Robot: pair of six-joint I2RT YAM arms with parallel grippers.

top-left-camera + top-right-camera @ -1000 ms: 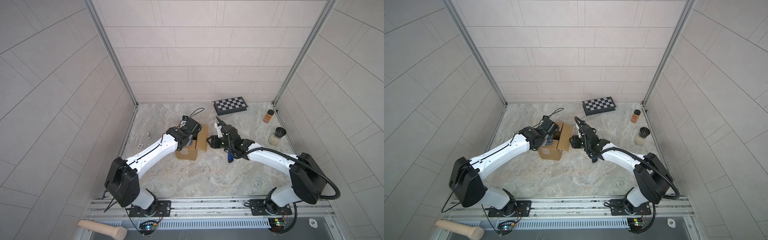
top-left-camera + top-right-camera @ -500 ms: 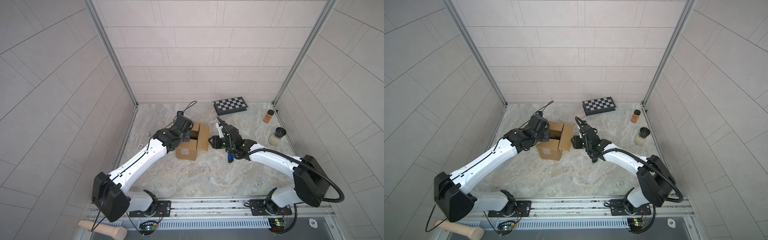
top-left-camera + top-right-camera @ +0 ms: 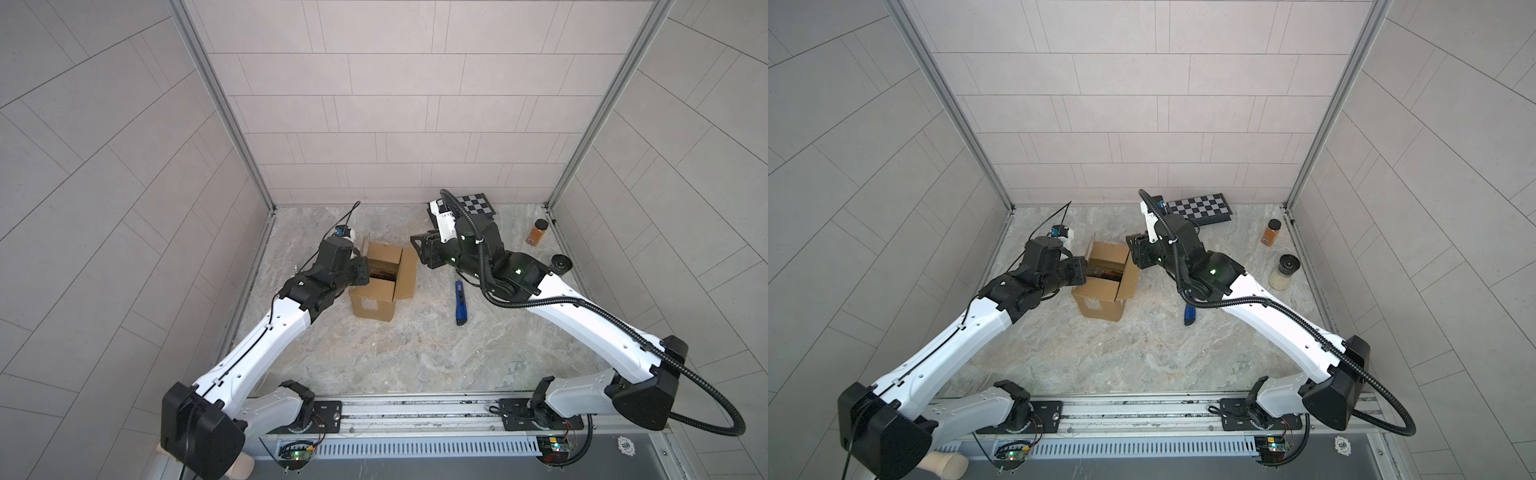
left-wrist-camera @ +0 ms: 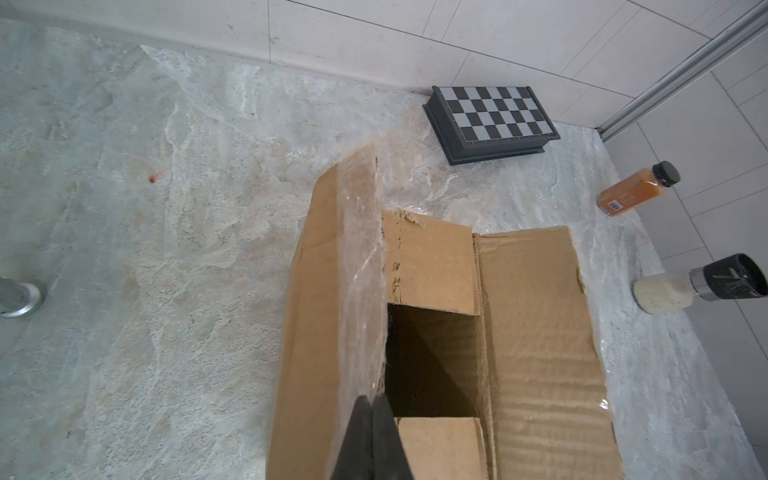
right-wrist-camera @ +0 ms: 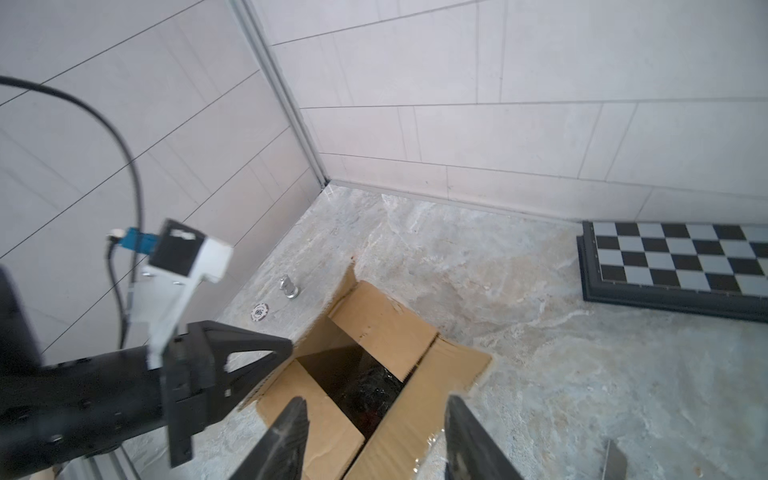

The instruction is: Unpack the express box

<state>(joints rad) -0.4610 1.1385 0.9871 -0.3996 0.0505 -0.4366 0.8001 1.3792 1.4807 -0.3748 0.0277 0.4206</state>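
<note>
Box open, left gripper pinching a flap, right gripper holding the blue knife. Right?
Wrong on the knife: in both top views it lies on the table, apart from the right gripper, which is open and empty. The rest holds: box open, left gripper shut on a flap.

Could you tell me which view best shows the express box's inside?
The right wrist view: it looks into the express box onto dark, shiny contents. The left wrist view shows only shadow inside; both top views give a small, distant glimpse.
</note>
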